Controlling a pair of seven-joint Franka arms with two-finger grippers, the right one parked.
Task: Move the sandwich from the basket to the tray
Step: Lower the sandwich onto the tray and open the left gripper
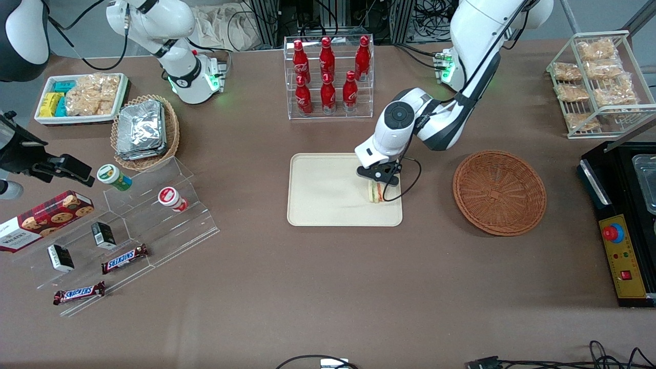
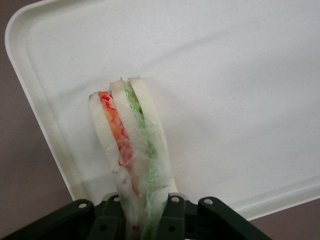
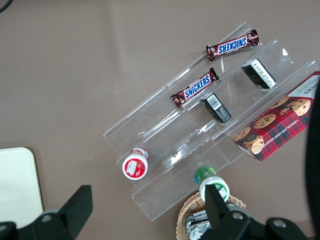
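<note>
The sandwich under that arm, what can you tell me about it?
The sandwich is a thin wedge of three pale bread slices with orange-red and green filling, wrapped in clear film. It stands on edge on the cream tray, near the corner closest to the empty wicker basket. The gripper has its jaws closed on it.

The gripper (image 1: 377,180) is sitting just right of the front view's centre, over the tray (image 1: 328,197), closing on the sandwich (image 1: 375,192), which is standing on edge on the tray's right part. The basket (image 1: 499,191) is lying at middle right, apart from the tray. A bottle rack (image 1: 329,77) is standing at upper centre, above the tray.
</note>
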